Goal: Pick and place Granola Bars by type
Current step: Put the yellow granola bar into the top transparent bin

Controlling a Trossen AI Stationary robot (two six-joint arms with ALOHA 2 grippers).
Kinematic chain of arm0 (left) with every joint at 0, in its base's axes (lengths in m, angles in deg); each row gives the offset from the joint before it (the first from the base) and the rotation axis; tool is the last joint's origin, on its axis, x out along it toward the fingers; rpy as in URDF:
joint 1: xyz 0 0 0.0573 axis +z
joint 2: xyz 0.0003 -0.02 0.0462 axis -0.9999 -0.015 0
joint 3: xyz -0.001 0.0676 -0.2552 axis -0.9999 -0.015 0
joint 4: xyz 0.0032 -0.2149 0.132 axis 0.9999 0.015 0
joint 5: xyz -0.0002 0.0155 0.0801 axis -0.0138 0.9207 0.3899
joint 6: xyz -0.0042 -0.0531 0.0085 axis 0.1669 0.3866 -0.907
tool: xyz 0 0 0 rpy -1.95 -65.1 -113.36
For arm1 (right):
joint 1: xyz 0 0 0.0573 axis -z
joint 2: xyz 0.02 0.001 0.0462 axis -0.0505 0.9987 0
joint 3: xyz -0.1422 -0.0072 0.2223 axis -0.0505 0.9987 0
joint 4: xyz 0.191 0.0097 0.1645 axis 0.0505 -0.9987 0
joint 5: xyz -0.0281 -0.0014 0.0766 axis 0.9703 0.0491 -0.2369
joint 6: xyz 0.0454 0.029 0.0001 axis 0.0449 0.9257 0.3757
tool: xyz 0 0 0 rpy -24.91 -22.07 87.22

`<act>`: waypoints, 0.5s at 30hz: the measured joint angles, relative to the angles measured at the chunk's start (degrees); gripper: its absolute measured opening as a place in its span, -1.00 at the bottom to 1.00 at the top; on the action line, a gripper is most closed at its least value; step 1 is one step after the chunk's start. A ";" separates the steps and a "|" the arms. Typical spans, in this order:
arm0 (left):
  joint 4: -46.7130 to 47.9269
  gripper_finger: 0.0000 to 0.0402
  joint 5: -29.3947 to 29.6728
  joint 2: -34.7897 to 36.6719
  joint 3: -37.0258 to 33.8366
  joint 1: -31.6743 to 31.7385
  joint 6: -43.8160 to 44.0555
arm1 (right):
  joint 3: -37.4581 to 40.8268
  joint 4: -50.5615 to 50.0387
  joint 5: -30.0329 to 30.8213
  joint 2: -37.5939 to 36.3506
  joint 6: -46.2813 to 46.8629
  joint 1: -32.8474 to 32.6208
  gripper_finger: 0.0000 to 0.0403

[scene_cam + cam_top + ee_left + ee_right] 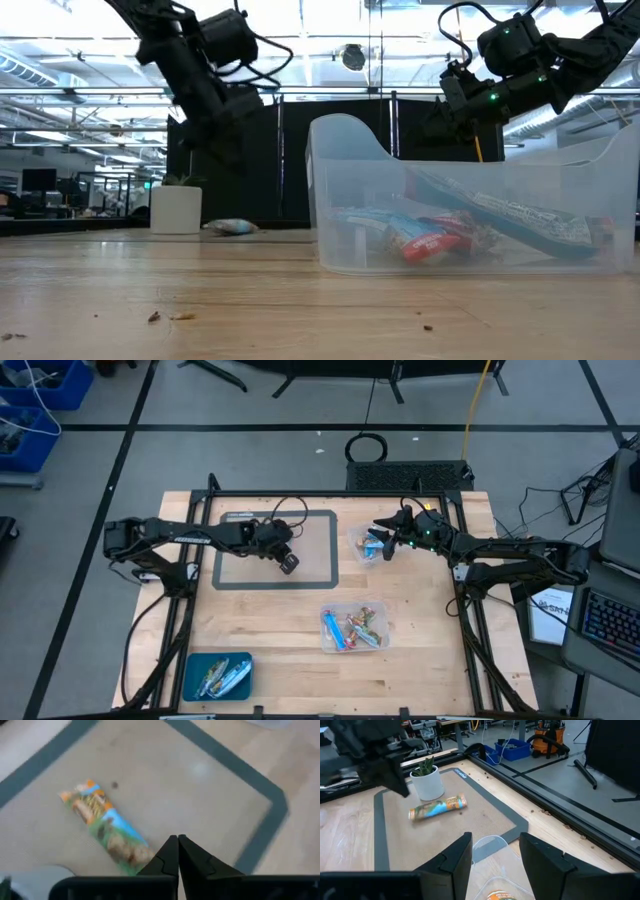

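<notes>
Blue tray [190, 678] at the near left corner of the wooden table [290, 630]: holds silvery-blue wrapped bars [222, 675]. Well clear of both arms.

Left gripper [287, 563] above the grey-bordered mat [326, 550], fingertips pressed together, nothing between them. From its wrist camera, a single granola bar [106, 826] in an orange, green and blue wrapper lies flat on the mat just ahead of and beside the closed tips, not touching them. Small white pot with a green plant [428, 782] stands on the mat close to that bar.

Clear tub [353, 627] in the table's middle, nearer the front edge than either gripper: a mixed heap of bars [430, 232], blue and red wrappers visible.

Second clear tub [362, 543] just off the mat's right edge, a few bars inside. Right gripper [385, 546] hangs over this tub's rim, fingers [546, 860] spread apart, nothing held between them.
</notes>
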 joint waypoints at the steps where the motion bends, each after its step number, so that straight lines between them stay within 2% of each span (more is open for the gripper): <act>1: -0.23 -0.91 -0.04 -0.62 0.07 0.32 0.34 | 0.00 0.00 0.00 0.00 0.00 0.00 -0.23; 4: -0.31 -0.78 -2.23 -2.67 -0.08 0.74 -0.11 | 0.00 0.02 0.00 0.00 0.64 0.00 -0.23; 8: -2.75 -0.50 -3.10 -5.37 0.00 0.78 -0.81 | 0.00 0.04 0.00 0.00 0.87 0.00 -0.23; 15: -3.16 0.02 2.18 -8.76 0.00 1.89 2.33 | 0.00 0.04 0.00 0.00 1.26 0.00 -0.23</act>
